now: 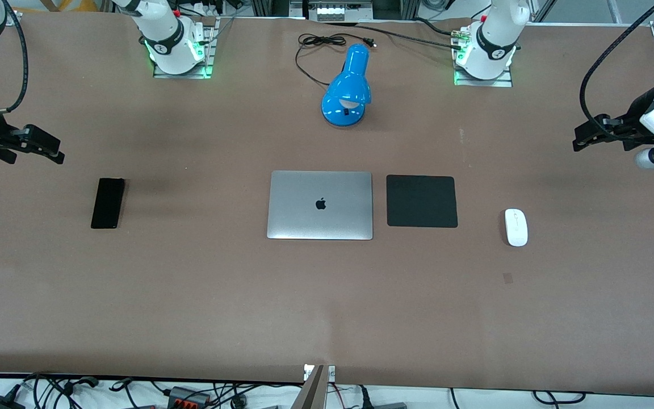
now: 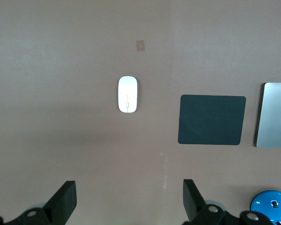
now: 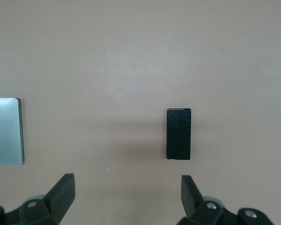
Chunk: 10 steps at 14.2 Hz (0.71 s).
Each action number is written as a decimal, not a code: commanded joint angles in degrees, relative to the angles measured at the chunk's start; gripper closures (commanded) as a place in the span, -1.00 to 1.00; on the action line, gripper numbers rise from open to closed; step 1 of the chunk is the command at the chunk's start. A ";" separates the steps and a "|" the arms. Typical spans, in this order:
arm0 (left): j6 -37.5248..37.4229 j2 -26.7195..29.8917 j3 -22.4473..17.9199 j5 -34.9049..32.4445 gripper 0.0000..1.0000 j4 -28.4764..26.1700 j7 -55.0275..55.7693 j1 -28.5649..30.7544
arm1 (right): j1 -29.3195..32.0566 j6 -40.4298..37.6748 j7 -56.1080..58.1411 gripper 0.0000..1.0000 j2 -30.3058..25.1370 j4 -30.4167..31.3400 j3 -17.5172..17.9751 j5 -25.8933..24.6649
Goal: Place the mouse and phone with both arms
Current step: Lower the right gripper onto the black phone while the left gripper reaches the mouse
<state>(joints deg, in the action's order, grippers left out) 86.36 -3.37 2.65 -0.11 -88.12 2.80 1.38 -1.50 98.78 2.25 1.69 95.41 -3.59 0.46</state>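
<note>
The white mouse (image 1: 515, 227) lies on the table beside the black square pad, toward the left arm's end; it also shows in the left wrist view (image 2: 127, 94). The black phone (image 1: 108, 203) lies flat toward the right arm's end and shows in the right wrist view (image 3: 178, 133). My left gripper (image 1: 585, 136) hangs open and empty over bare table at the left arm's end, apart from the mouse; its own view shows it too (image 2: 129, 201). My right gripper (image 1: 49, 149) (image 3: 128, 199) hangs open and empty over bare table at the right arm's end, apart from the phone.
A closed silver laptop (image 1: 320, 205) lies mid-table with the black square pad (image 1: 422, 201) beside it, between laptop and mouse. A blue desk lamp (image 1: 348, 88) with a black cord stands farther from the front camera, between the two arm bases.
</note>
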 commanded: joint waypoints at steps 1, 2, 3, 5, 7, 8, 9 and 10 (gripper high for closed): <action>-1.63 -0.94 0.25 -1.21 -1.00 2.25 -1.04 0.11 | 0.44 -1.22 -0.23 -1.00 -0.73 -0.13 0.25 0.06; -1.63 -0.85 0.25 -1.21 -1.00 2.25 -1.04 0.11 | 0.44 -1.31 -0.23 -1.00 -0.73 -0.13 0.25 0.06; -1.63 -0.94 0.17 -1.21 -1.00 2.16 -1.04 0.11 | 0.44 -1.31 -0.23 -1.00 -0.73 -0.13 0.25 0.15; -1.54 -0.94 0.17 -1.21 -1.00 2.25 -0.43 0.20 | 0.44 -1.39 -0.23 -1.00 -0.64 -0.13 0.25 0.06; -1.54 -0.94 0.17 -1.29 -1.00 2.25 -0.87 0.20 | 0.44 -1.39 -0.06 -1.00 -0.29 -0.05 0.25 0.06; -1.63 -1.11 0.17 -1.12 -1.00 1.99 -0.60 0.55 | 0.53 -1.22 0.03 -1.00 0.32 -0.05 0.25 -0.02; -1.98 -1.64 0.17 -1.03 -1.00 1.98 -0.69 0.73 | 0.79 -1.31 -0.06 -1.00 1.11 -0.05 0.17 -0.02; -3.29 -1.73 0.08 -1.03 -1.00 1.98 -0.25 0.82 | 1.58 -1.31 0.03 -1.00 2.34 -0.22 0.17 -0.02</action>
<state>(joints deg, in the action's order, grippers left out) 85.70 -3.62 2.59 -0.11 -88.12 2.84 1.69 -1.34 97.95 2.25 2.30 95.60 -3.64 0.45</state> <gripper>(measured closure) 0.000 0.000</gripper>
